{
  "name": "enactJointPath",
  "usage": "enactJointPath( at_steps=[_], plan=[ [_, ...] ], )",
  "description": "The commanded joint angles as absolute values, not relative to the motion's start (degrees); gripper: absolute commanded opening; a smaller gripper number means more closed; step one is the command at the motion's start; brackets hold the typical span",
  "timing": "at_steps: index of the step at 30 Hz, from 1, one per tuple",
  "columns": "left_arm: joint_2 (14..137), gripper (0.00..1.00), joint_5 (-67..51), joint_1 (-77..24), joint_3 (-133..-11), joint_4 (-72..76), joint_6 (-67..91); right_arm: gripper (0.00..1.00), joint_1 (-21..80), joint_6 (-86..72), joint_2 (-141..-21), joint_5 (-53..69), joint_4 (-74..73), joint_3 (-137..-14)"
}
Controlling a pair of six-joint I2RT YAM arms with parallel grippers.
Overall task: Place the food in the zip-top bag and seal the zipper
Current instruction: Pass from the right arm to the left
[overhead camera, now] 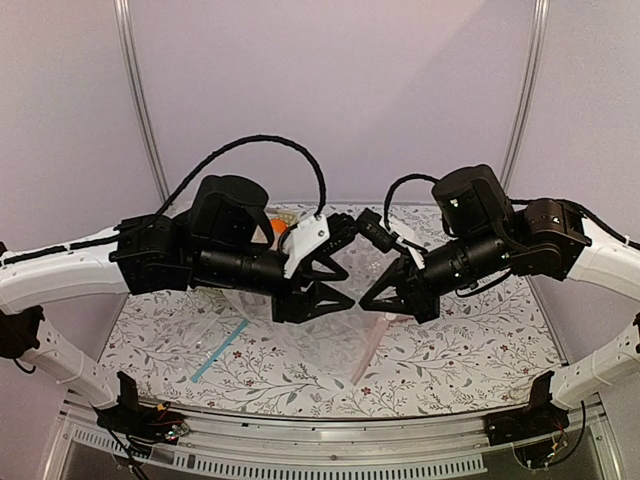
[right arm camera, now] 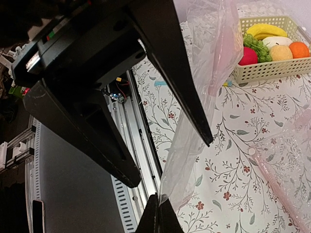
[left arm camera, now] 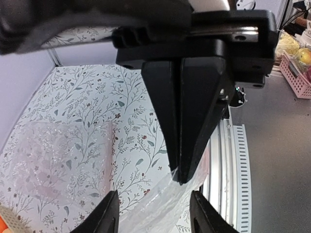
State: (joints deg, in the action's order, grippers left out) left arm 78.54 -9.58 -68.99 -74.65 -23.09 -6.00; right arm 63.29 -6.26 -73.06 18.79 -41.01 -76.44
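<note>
The zip-top bag (overhead camera: 345,340) hangs between my two grippers, crinkly and clear, with its pale pink zipper (overhead camera: 372,345) running down toward the table. My right gripper (right arm camera: 158,201) is shut on the edge of the bag (right arm camera: 214,63) and shows as closed black fingers (left arm camera: 182,145) in the left wrist view. My left gripper (left arm camera: 154,194) stands open, a band of the bag (left arm camera: 160,211) passing between its fingers without touching them. The two grippers (overhead camera: 348,290) (overhead camera: 366,297) meet tip to tip. The food (right arm camera: 265,30), a banana, radish, orange, peach, apple and greens, lies in the basket.
The pale green lattice basket (right arm camera: 272,70) stands at the back of the floral table, mostly hidden behind my left arm in the top view. A blue strip (overhead camera: 220,350) of a flat clear bag lies front left. The metal rail (left arm camera: 226,160) marks the near edge.
</note>
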Motion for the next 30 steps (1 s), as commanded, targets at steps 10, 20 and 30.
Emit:
enactJointPath(
  at_steps=[10, 20, 30],
  plan=[
    [79.0, 0.27, -8.1, -69.5, -72.1, -21.9, -5.9, 0.01, 62.6, -5.5, -70.8, 19.7, -38.1, -76.5],
    [77.6, 0.00, -4.3, -69.1, -70.9, -19.8, -0.6, 0.50, 62.4, -7.0, -69.6, 13.4, -31.9, -73.3],
    [75.5, 0.00, -0.9, -66.3, -65.0, -9.6, 14.5, 0.82, 62.4, -18.7, -59.9, 0.8, -8.6, -57.5]
  ],
)
